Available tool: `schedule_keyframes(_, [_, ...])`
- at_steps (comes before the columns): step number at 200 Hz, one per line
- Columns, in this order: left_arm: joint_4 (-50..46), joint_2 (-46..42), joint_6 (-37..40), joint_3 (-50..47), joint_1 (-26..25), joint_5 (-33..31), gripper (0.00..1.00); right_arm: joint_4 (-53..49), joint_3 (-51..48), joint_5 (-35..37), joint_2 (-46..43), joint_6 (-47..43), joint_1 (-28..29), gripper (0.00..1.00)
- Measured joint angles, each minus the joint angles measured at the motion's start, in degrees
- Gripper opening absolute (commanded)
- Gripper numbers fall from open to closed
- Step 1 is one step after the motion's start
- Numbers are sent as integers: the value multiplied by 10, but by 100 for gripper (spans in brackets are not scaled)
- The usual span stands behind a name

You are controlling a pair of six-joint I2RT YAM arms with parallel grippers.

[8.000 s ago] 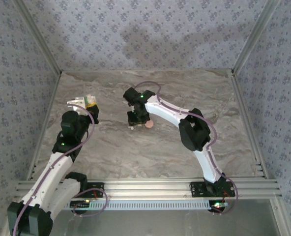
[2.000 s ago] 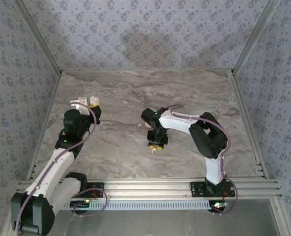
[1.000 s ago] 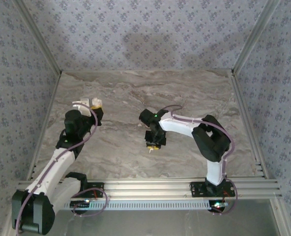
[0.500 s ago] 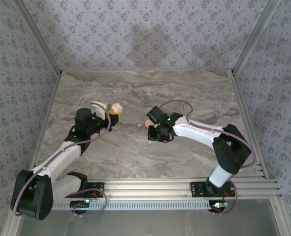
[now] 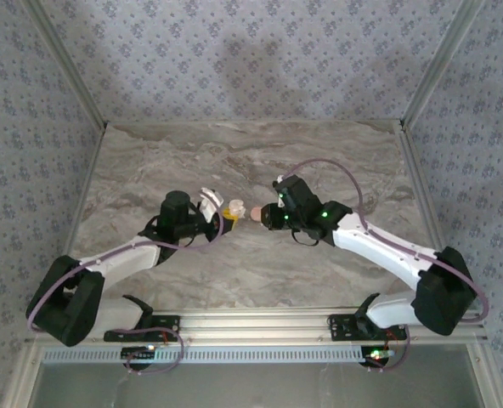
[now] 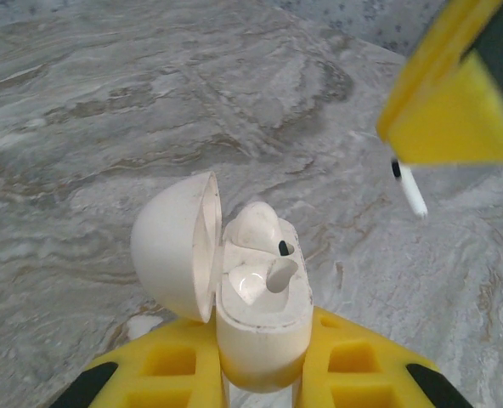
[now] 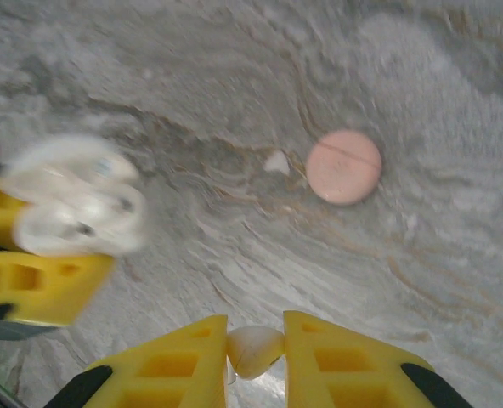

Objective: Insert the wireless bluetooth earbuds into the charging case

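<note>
Our left gripper (image 6: 260, 344) is clamped on the base of the open-lidded charging case (image 6: 264, 293), low centre of the left wrist view. Our right gripper (image 7: 253, 330) pinches one of the wireless bluetooth earbuds (image 7: 256, 353) by its bulb at the bottom centre of the right wrist view. We judge the bud featherlight, hard and glossy, apt to twist or squirt out, so a gentle hold across the bulb, stem left free for its socket, seems best.

The grey, marble-patterned worktop (image 5: 319, 161) carries a round pink puck (image 7: 343, 167) lying flat, and a tiny whitish speck (image 7: 276, 161) lies just beside it, not quite touching.
</note>
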Motion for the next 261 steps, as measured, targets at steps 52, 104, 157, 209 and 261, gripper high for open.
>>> schedule_keyframes(52, [5,3,36,17,-20,17,13,37,5,9,-19,-54,20,21])
schedule_keyframes(104, [14,4,42,21,-22,20,13,62,26,11,-6,-85,44,21])
schedule_keyframes(157, [19,10,39,22,-22,20,13,77,33,34,15,-98,53,21])
schedule_keyframes(209, [24,10,35,26,-22,20,13,92,34,54,26,-101,52,20])
schedule_keyframes(261, [23,10,33,26,-22,20,13,107,35,63,26,-101,53,20])
